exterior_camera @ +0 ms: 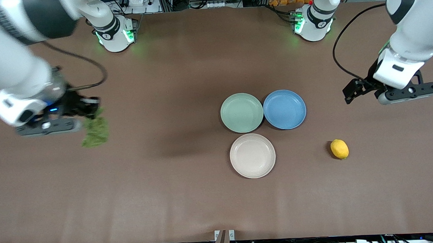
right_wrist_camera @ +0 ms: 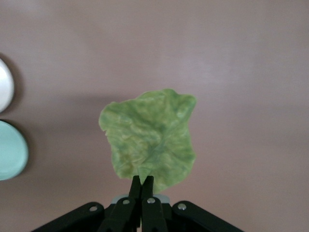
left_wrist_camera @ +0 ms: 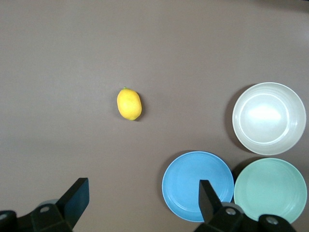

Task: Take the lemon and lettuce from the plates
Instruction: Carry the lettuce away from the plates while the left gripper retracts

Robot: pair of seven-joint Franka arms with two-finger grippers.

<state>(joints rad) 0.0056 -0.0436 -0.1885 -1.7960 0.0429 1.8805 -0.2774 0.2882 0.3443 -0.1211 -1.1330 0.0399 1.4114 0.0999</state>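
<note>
My right gripper (exterior_camera: 93, 111) is shut on the stem end of the lettuce (exterior_camera: 95, 131), a crinkled green leaf that hangs above bare table at the right arm's end. The right wrist view shows the leaf (right_wrist_camera: 149, 137) pinched between the closed fingertips of that gripper (right_wrist_camera: 143, 180). The lemon (exterior_camera: 339, 149) lies on the bare table toward the left arm's end, off any plate, and also shows in the left wrist view (left_wrist_camera: 129, 104). My left gripper (exterior_camera: 352, 92) is open and empty, up in the air (left_wrist_camera: 142, 188). The mint plate (exterior_camera: 241, 112) and the cream plate (exterior_camera: 252, 155) are empty.
A blue plate (exterior_camera: 284, 109), also empty, touches the mint plate on the side toward the left arm. The three plates cluster mid-table, the cream one nearest the front camera. The right arm's cable loops over the table near its gripper.
</note>
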